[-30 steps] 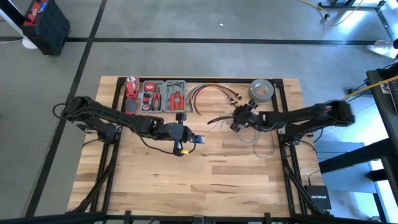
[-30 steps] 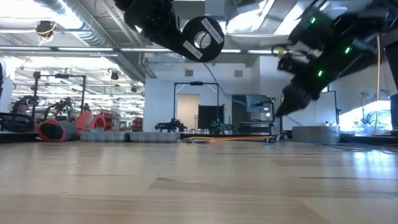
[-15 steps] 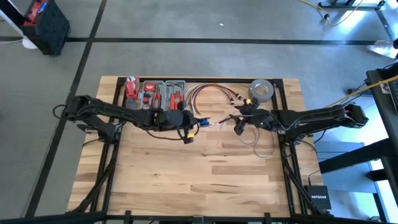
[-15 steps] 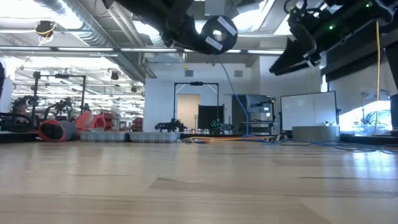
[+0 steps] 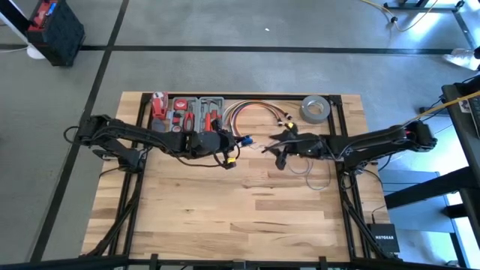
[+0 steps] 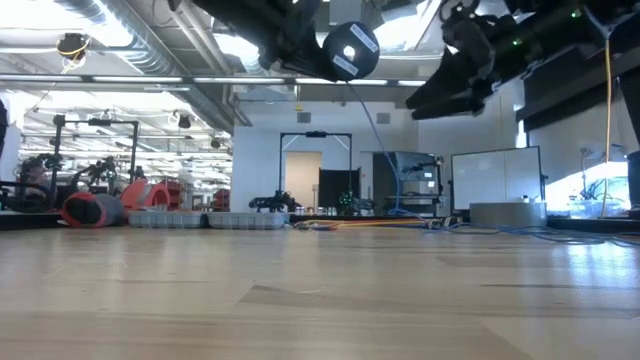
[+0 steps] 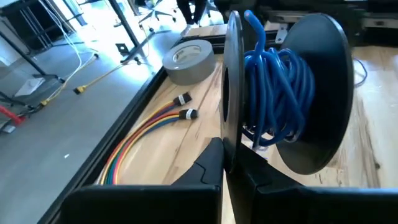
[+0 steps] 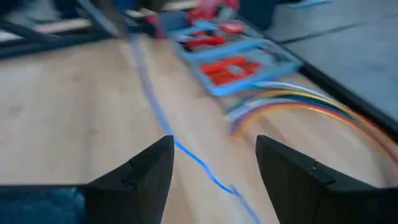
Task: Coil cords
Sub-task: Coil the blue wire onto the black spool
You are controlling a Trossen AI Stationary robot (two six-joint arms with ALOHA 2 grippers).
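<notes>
The left gripper (image 7: pixel 225 163) is clamped on a black spool (image 7: pixel 283 93) wound with blue wire (image 7: pixel 273 106), held above the tabletop (image 5: pixel 247 202). The right gripper (image 8: pixel 214 168), jaws spread wide and empty, hovers over the loose strand (image 8: pixel 186 155). It should probably pinch lightly, keeping the wire taut so turns lay evenly.

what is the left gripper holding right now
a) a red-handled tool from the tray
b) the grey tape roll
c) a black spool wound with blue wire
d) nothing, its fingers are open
c: in the left wrist view the left gripper is shut on the rim of a black spool wound with blue wire, while the grey tape roll lies apart on the table.
</notes>
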